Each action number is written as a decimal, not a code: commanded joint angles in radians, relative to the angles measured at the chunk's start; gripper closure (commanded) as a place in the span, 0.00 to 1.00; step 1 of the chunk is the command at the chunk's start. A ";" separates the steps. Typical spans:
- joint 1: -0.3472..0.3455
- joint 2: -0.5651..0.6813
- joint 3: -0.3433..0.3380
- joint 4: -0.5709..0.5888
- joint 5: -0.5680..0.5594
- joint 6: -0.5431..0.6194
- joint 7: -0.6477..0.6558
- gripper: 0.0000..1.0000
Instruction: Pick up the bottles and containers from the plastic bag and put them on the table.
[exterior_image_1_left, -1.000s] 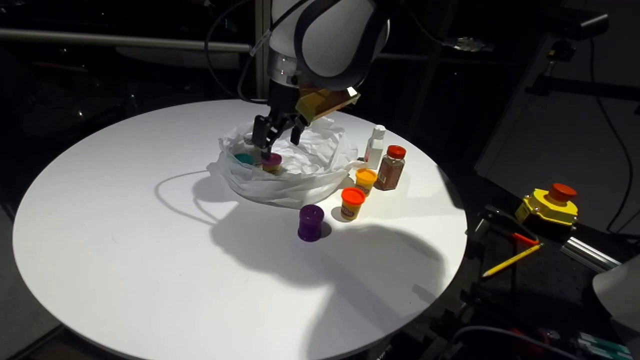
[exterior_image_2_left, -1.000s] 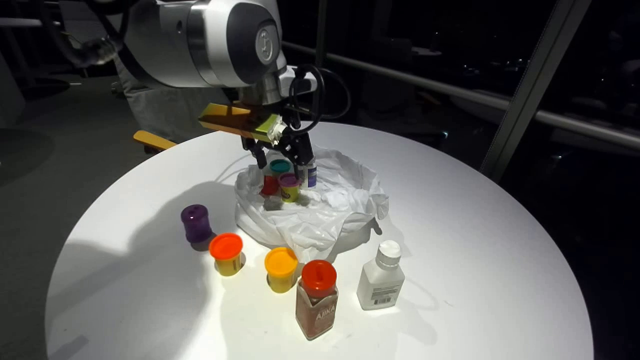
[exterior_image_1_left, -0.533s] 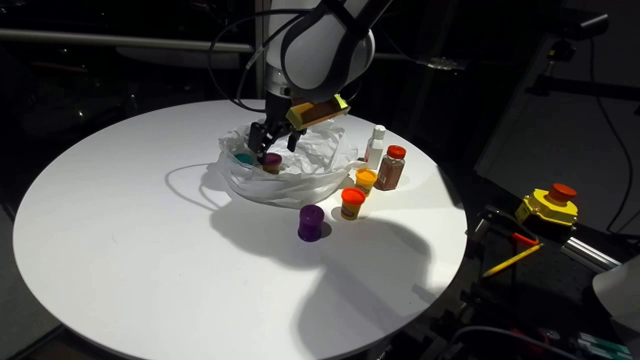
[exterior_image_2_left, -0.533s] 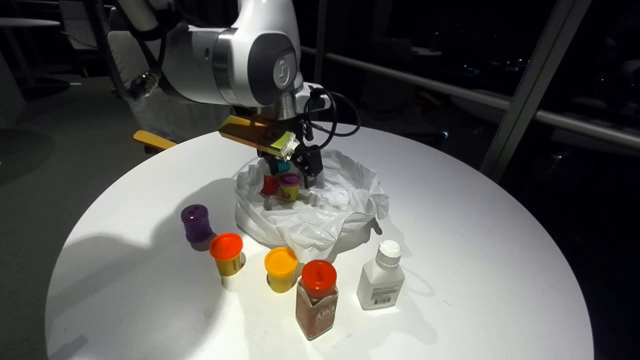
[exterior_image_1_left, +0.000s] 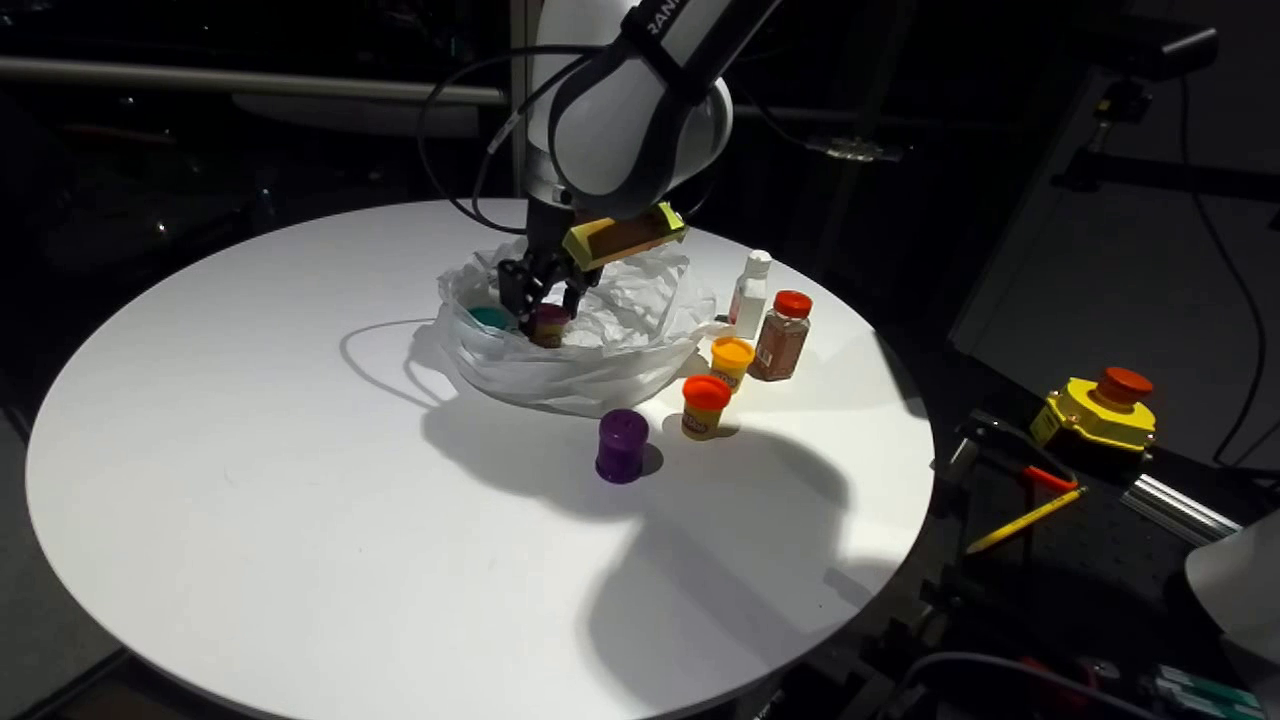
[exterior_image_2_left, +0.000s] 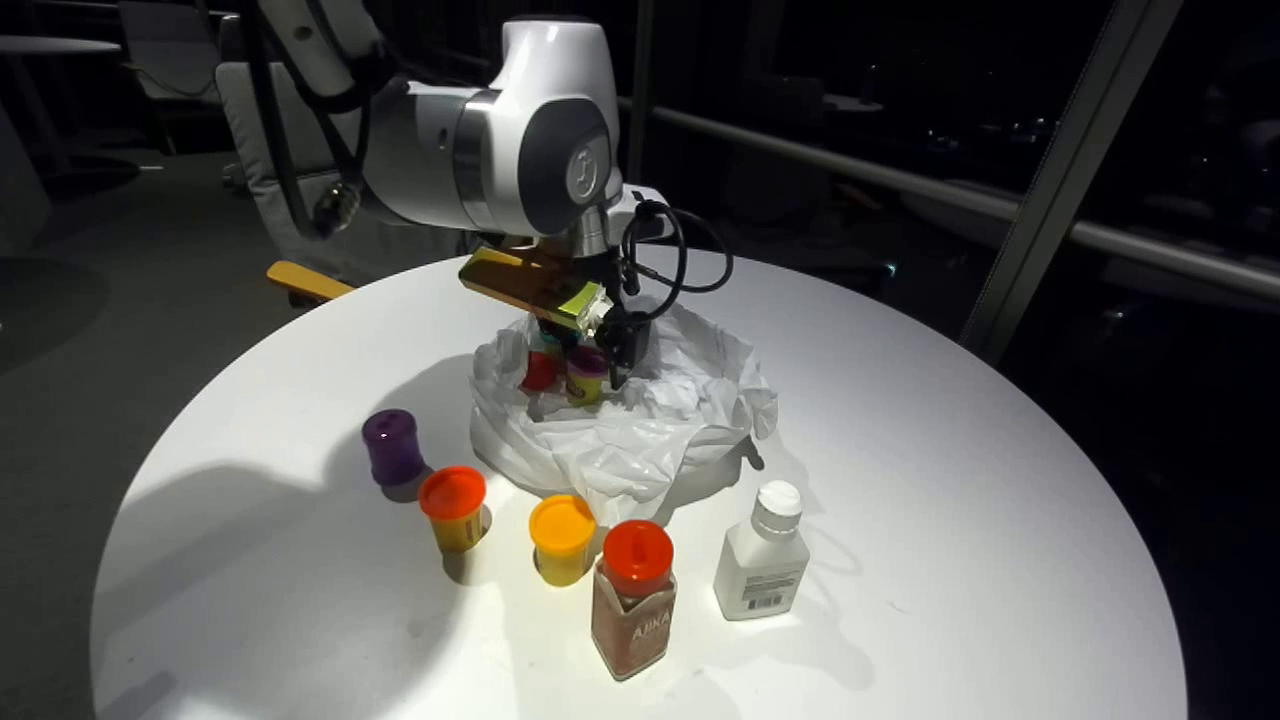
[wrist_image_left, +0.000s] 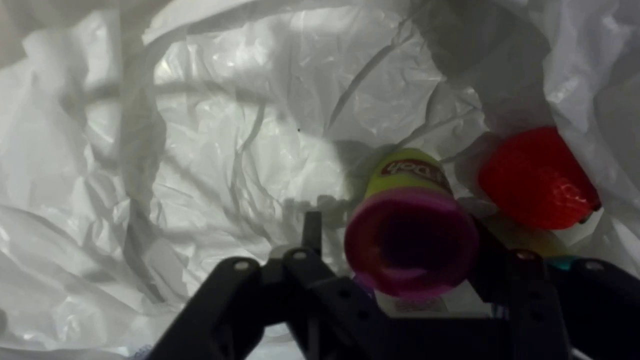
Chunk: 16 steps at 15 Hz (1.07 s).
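In the wrist view my gripper (wrist_image_left: 397, 242) straddles a yellow container with a pink lid (wrist_image_left: 409, 172), inside the white plastic bag (wrist_image_left: 200, 150). One finger seems to touch the lid's rim; a gap shows at the other, so the jaws stand part-way open. Also in the bag are a red strawberry-like piece (wrist_image_left: 540, 180), a teal-lidded container (exterior_image_1_left: 489, 317) and a white labelled item (wrist_image_left: 450, 300), mostly hidden. On the table (exterior_image_2_left: 950, 450) stand a purple jar (exterior_image_2_left: 393, 447), a red-lidded container (exterior_image_2_left: 453, 510), an orange-lidded container (exterior_image_2_left: 561, 540), a brown red-capped jar (exterior_image_2_left: 635, 610) and a white bottle (exterior_image_2_left: 763, 560).
The bag's crumpled rim (exterior_image_1_left: 575, 390) rises around the gripper. The standing jars and bottles line the bag's near side in an exterior view. A yellow device with a red button (exterior_image_1_left: 1100, 415) and a pencil (exterior_image_1_left: 1025, 520) lie beyond the table's edge.
My gripper has come down into the bag around the pink-lidded container, and its jaws have narrowed. The container has shifted slightly. Things on the table have stayed put.
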 joint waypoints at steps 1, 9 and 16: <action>-0.001 -0.005 -0.004 0.022 0.032 -0.035 -0.005 0.62; 0.157 -0.225 -0.147 -0.155 -0.044 -0.021 0.169 0.76; 0.236 -0.370 -0.063 -0.371 -0.131 -0.113 0.185 0.76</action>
